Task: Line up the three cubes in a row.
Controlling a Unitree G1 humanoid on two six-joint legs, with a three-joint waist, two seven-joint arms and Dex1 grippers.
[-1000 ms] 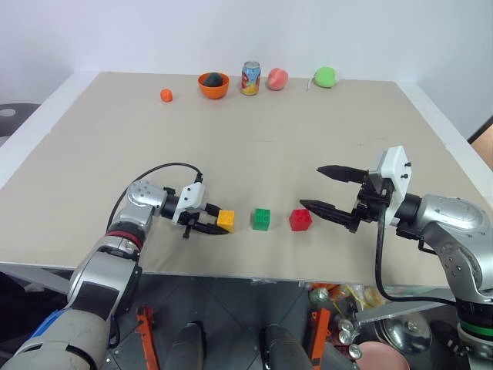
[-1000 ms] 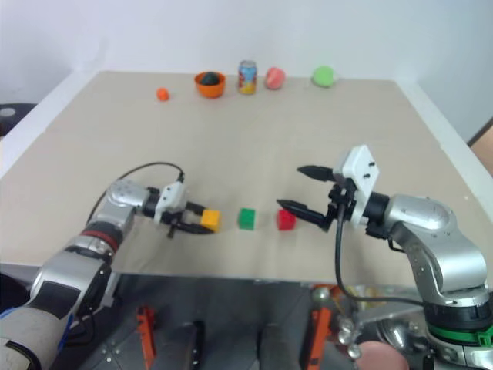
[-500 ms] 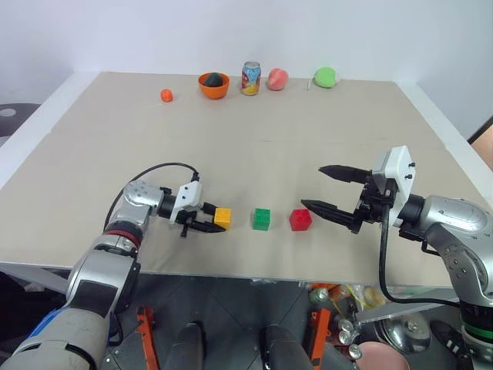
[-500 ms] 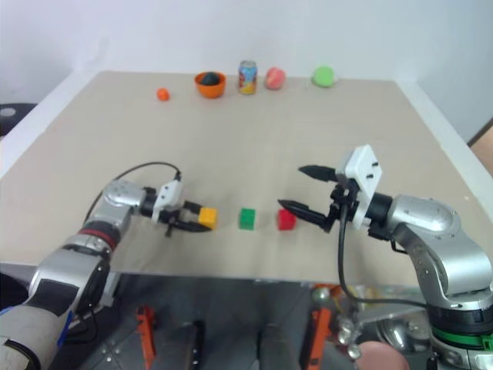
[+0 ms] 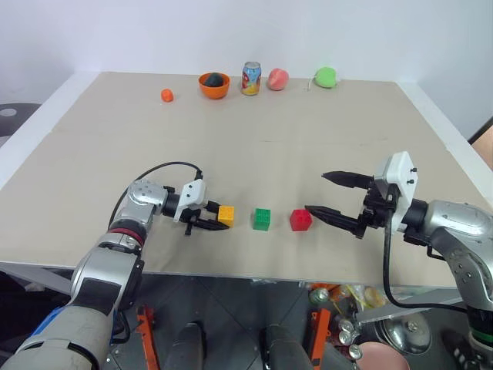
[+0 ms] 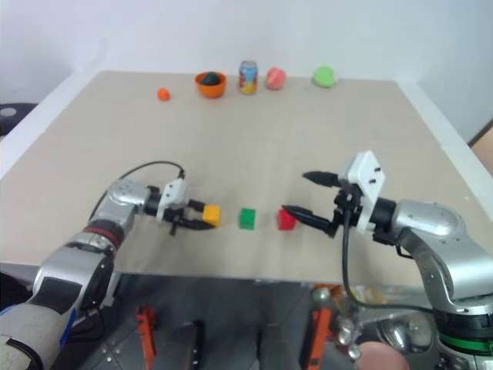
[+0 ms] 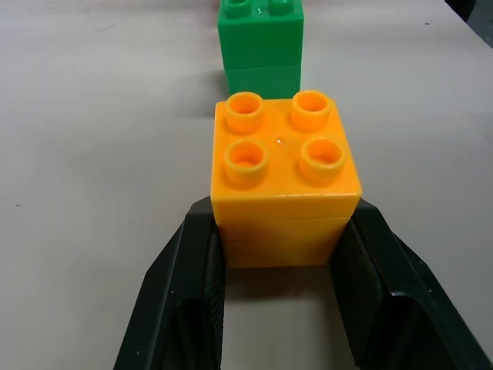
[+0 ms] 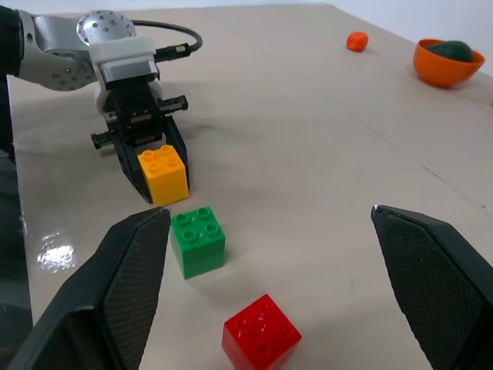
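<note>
Aligning step: final placement of yellow-orange cube (image 5: pixel 226 215), lower left of centre in the left eye view, at the left end of the row.
Left gripper (image 7: pixel 281 254) state: jaws closed on the yellow-orange cube, one finger on each flank, cube resting on the bench (image 5: pixel 254 146).
Green cube (image 5: pixel 262 218) place: lower centre of the left eye view, just beside the yellow-orange cube, apart from it by a small gap.
Red cube (image 5: pixel 300 220) place: right of the green cube, near it, turned slightly askew to its neighbours.
Right gripper (image 5: pixel 328 193) state: jaws spread wide, holding nothing, hovering right of the red cube and clear of it.
Row status, judged: three cubes roughly on one line across the lower frame; task near its end.
Next move, judged: open left jaws and withdraw leftward without dragging the cube; then, if wanted, square the red cube with the right jaws.
Risk, judged: cube shifting on release.
</note>
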